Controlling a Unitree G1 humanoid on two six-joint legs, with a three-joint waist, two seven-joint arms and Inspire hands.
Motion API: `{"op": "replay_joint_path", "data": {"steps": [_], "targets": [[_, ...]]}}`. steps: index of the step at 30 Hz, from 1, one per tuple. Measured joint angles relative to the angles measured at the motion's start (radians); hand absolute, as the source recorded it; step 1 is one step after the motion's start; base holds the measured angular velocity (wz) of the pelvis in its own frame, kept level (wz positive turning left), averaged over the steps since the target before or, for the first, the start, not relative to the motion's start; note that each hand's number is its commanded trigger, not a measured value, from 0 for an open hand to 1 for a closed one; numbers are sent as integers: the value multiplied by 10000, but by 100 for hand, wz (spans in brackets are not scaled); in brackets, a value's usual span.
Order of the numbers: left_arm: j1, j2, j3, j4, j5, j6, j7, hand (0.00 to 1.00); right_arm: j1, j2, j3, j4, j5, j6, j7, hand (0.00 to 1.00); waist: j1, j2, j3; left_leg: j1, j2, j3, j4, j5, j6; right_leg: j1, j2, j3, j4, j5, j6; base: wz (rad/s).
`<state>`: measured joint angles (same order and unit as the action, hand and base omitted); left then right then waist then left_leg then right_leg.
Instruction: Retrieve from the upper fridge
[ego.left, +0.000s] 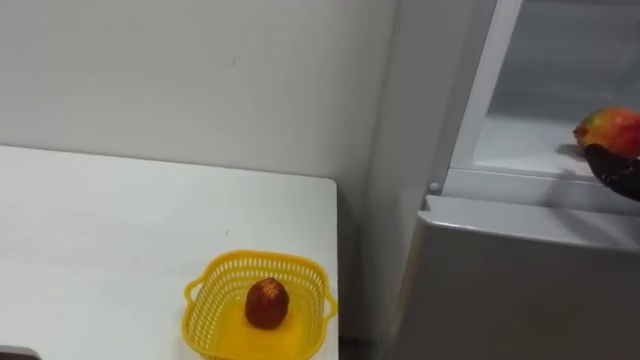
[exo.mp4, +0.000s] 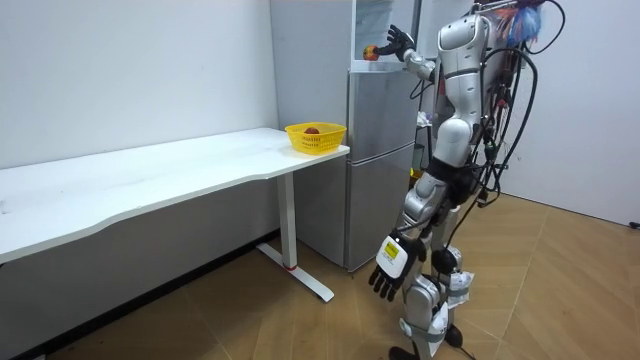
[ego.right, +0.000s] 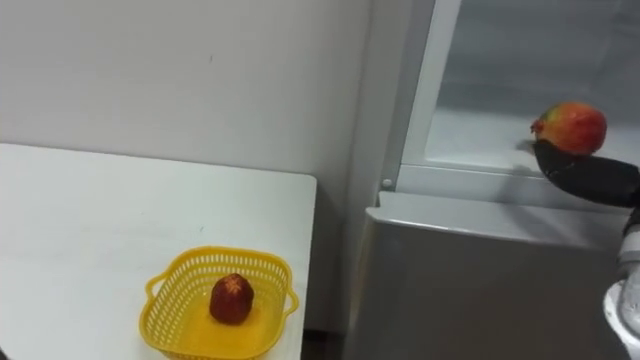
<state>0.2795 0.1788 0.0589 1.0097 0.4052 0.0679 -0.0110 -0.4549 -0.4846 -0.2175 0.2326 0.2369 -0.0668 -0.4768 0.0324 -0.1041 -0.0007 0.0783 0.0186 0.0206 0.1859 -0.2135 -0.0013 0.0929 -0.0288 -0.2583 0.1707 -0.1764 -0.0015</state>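
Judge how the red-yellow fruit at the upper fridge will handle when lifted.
The fruit looks round and smooth, so it may roll off the right hand below it. It seems solid, probably hefty for its size, and could bruise if dropped.

A yellow basket (ego.right: 172, 306) holding a red fruit (ego.right: 231, 299) sits on the white table (ego.right: 100, 220).
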Motion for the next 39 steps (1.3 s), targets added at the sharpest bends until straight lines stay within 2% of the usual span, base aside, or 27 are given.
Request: {"op": "replay_joint_path", "data": {"steps": [5, 10, 14, 20, 24, 27, 29, 31, 34, 39], "targets": [[24, 12, 1, -79, -20, 136, -8, 0, -1, -155, 0, 88, 25, 192, 1, 0, 3, -76, -8, -81, -41, -44, 60, -1, 1, 28, -51, -84, 1, -1, 1, 5], [18, 269, 74, -120, -40, 161, -1, 0, -192, -713, 6, 626, 647, 278, -1, 0, 14, -176, -73, -138, -64, -164, 192, -2, 3, 85, -74, -196, 4, -1, 0, 7], [107, 340, 128, -290, -12, 177, -4, 0, -522, -786, 5, 1221, 747, 278, 7, 0, 8, -170, -67, -123, -59, -164, 209, -1, 3, 109, -70, -198, 21, 1, -3, 0], [241, 349, 183, -506, -10, 184, 0, 0, -571, -786, 89, 1520, 888, 279, 234, 0, 48, -86, -3, -115, -58, -161, 165, -1, 2, 82, -62, -181, 19, 1, -3, 0], [227, 354, 172, -493, -9, 207, -52, 0, -1085, -880, 471, 2541, 922, 279, 505, 0, -12, -154, 44, -148, -57, -162, 134, 0, 1, 30, -58, -178, 2, -1, -4, 0], [177, 371, 178, -476, -7, 200, -219, 0, -1533, -1143, 769, 3391, 936, 317, 761, 0, 8, -255, 29, -217, -66, -173, 136, 1, 3, -83, -61, -169, 9, -1, -3, 0], [175, 422, 179, -462, -7, 243, -257, 0, -1807, -1434, 960, 3810, 927, 340, 1002, 0, 5, -356, 18, -246, -66, -238, 145, 1, 3, -85, -53, -185, 6, -1, -3, 4], [180, 437, 172, -463, -9, 354, -271, 0, -2324, -1874, 1454, 4676, 897, 440, 1341, 0, 23, -480, -27, -234, -63, -247, 164, 2, 2, -66, -47, -175, 11, -1, -3, 2], [191, 436, 172, -465, -7, 419, -286, 0, -2750, -2136, 1917, 5188, 743, 557, 1711, 0, 31, -563, -51, -185, -57, -247, 163, 2, 2, -27, -44, -176, 9, -1, -3, 0], [202, 437, 188, -480, 12, 582, -276, 0, -2869, -2162, 1986, 5343, 693, 835, 2217, 0, 63, -589, -52, -152, -59, -251, 160, 2, 2, 13, -53, -186, 18, -1, -3, 0]]}}
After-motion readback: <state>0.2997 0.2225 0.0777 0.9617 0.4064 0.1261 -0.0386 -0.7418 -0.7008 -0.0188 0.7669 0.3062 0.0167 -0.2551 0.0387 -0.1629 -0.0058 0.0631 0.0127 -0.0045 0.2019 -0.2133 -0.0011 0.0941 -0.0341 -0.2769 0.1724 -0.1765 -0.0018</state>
